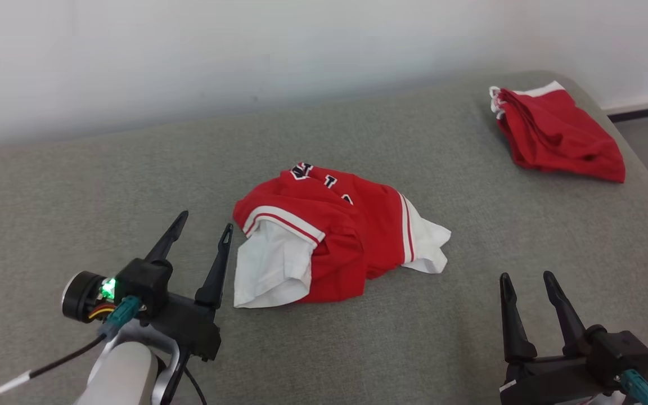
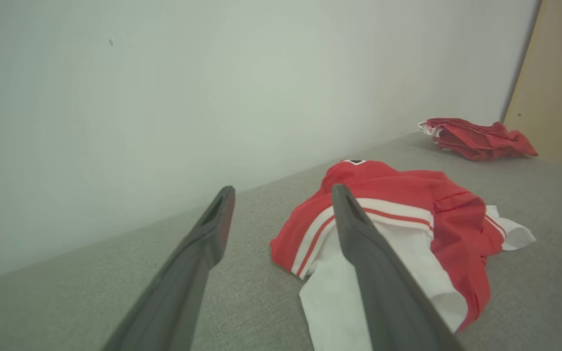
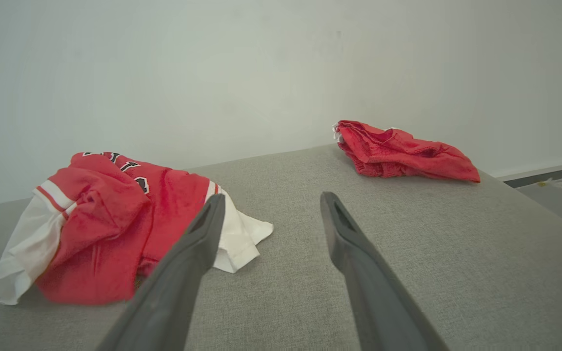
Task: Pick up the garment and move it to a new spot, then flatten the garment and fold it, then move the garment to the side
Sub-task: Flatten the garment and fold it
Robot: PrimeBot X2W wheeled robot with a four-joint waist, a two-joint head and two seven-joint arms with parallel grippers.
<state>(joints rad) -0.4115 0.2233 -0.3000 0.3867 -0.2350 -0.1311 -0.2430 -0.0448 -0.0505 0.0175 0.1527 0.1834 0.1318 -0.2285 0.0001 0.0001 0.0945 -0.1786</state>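
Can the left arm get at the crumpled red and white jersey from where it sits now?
Probably yes. The left gripper is open and empty, close beside the jersey on its left side, with the fingers pointing along it. Nothing lies between them on the grey surface, so a short move to the right should do.

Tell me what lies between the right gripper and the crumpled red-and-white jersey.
Only bare grey fabric surface. The head view shows the open right gripper apart from the jersey, with nothing on that stretch; the right wrist view agrees.
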